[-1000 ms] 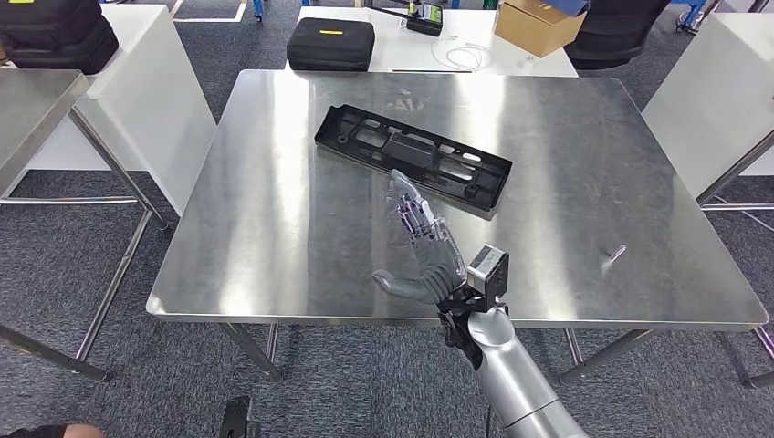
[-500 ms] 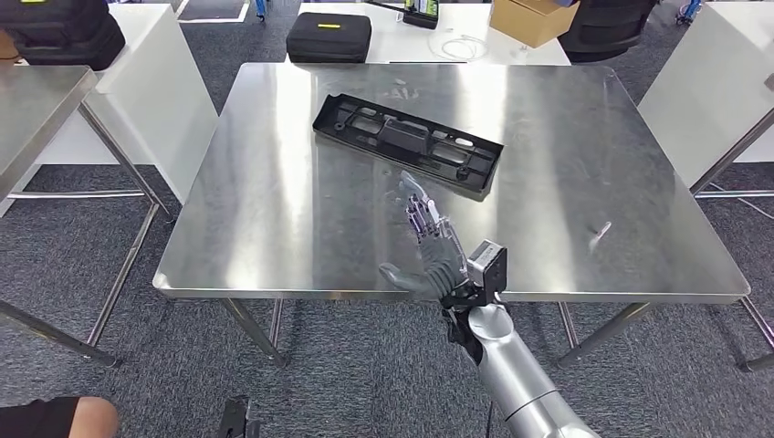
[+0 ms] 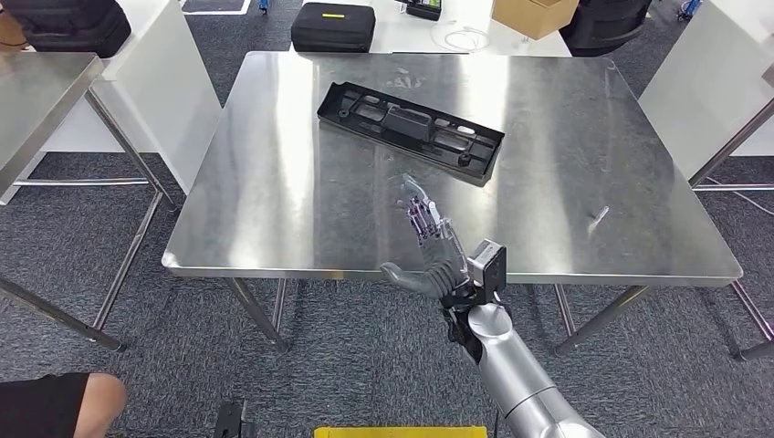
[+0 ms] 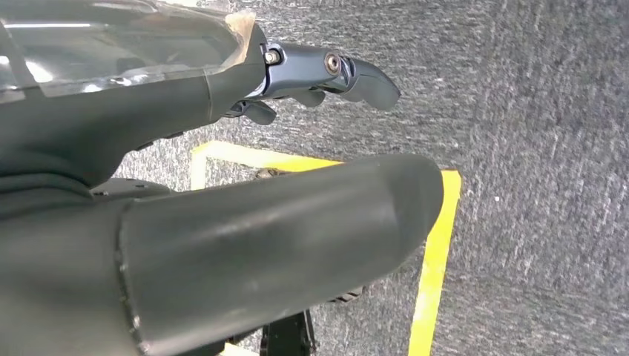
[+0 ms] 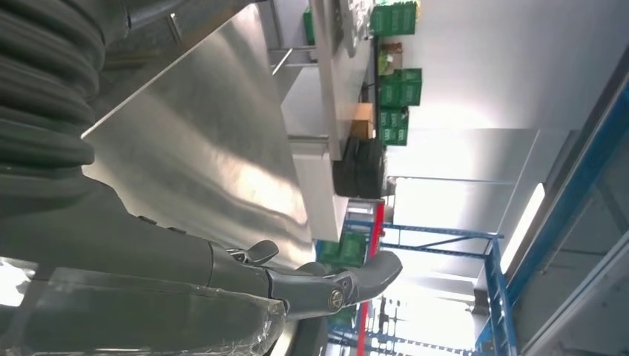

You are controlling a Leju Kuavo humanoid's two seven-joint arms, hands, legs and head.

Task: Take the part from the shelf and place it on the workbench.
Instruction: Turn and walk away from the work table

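Right hand hovers at the near edge of the workbench, fingers spread and straight, thumb out to the side, holding nothing. Its palm stands roughly upright over the steel, and the silver forearm rises from below. Left hand hangs low over grey carpet and a yellow floor line; whether its fingers are spread or curled I cannot tell from the wrist view.

Farther in, the part lies flat on the workbench, well apart from the right hand and angled across the far half of the top. By the look of things, the placing is already done.

As for handling, the part appears to be a long, black moulded plastic frame with ribs, cut-outs and a raised block near its middle. I judge it light and fairly stiff, though long enough to flex or tip if taken at 1 end. The raised centre block or a long rim near the middle looks like the best hold; the thin rims could slip on smooth fingers.

Room is generous: bare steel lies on every side of the part, and only the far edge is close to it. Beyond the far edge stand a white table with a black case and a cardboard box. More tables flank both sides.
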